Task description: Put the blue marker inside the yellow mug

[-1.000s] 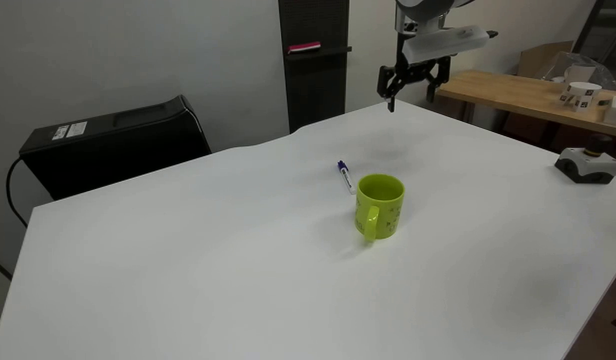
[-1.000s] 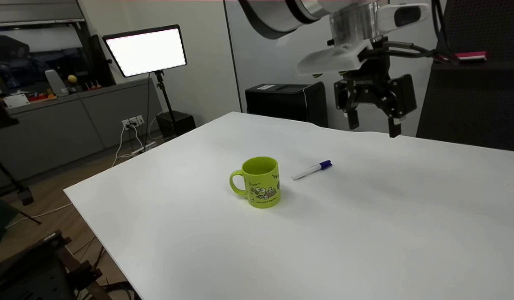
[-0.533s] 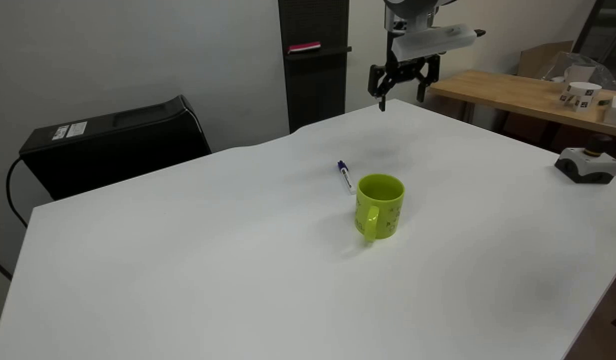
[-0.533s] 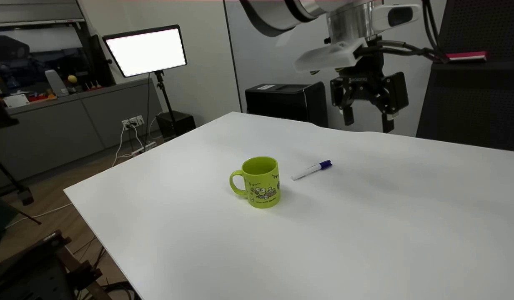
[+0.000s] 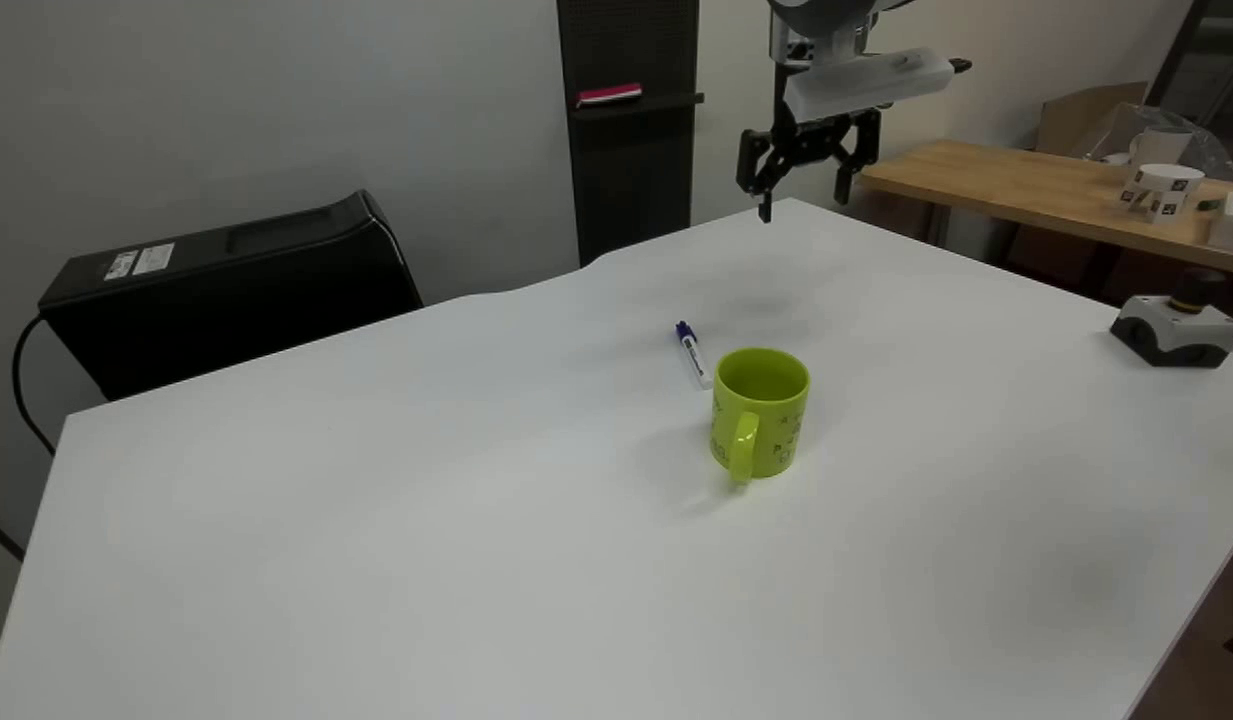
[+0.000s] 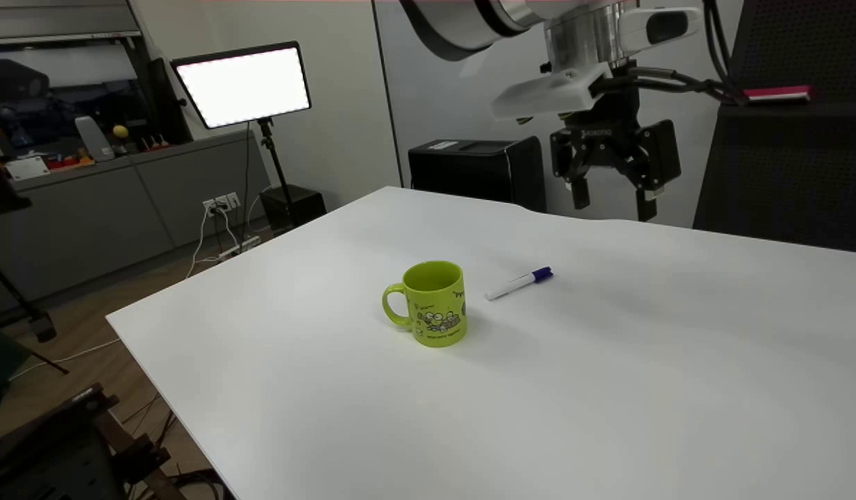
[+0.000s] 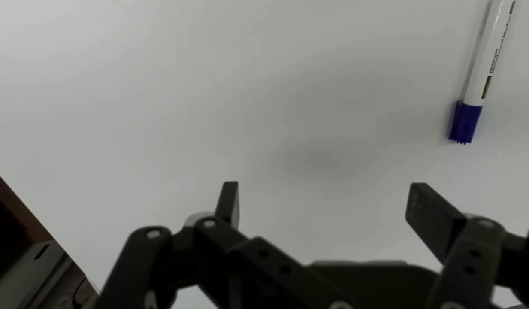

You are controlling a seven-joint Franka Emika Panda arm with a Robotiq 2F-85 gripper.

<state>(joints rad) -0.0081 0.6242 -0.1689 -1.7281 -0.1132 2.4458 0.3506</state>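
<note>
Yellow mug [image 6: 438,316]: lime-coloured with small printed figures, standing upright on the white counter [image 6: 316,410]. Its mouth faces up, which suits a drop from above. The handle points away from the blue marker [image 7: 485,64], so it should not hinder the carry.
Marker's place: lying flat on the counter, outside the mug and near it, with a gap between. The white tail end is nearer the mug; the dark blue cap points away.
End effector [image 6: 614,205]: black, with 2 fingers, hanging above the counter, well apart from mug and marker. The fingers point down and stand wide apart, holding nothing; that spread presumably leaves room to straddle a slim barrel.
Finger line-up: in the wrist view the marker lies at upper right, its barrel running out of view at the top. The fingers face each other roughly across its length, so little turning looks needed for a pinch.
Gap to the marker: probably the approach step, with the task at its start; the next move calls for a shift over the marker, then a descent.
Lit panel [image 6: 241,85]: bright, on a stand beyond the counter, likely set there to light the work.
</note>
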